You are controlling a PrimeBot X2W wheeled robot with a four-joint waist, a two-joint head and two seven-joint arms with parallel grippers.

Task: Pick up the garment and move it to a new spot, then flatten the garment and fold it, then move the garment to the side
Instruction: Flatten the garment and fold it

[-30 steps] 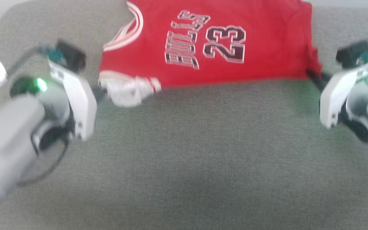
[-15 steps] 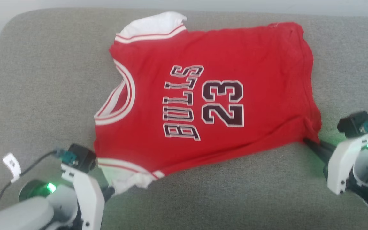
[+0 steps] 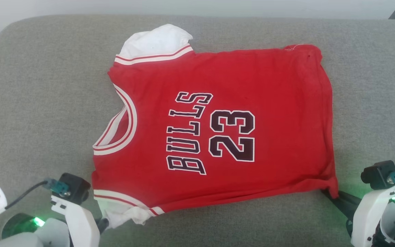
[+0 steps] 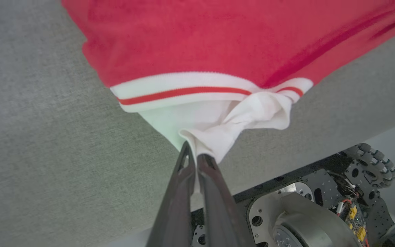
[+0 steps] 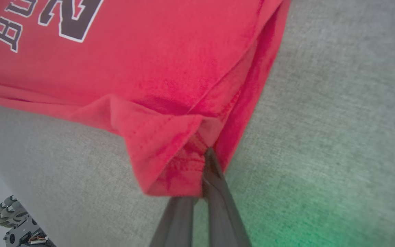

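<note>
Two near corners of the jersey are pinched. On the left, the left gripper has its jaws clamped on bunched white lining. The jersey lies spread, print up, across the middle of the grey cushion, its near side close to the front edge. On the right, the right gripper is clamped on the red hem corner. Relocating looks done and flattening nearly so. Folding and setting aside remain.
</note>
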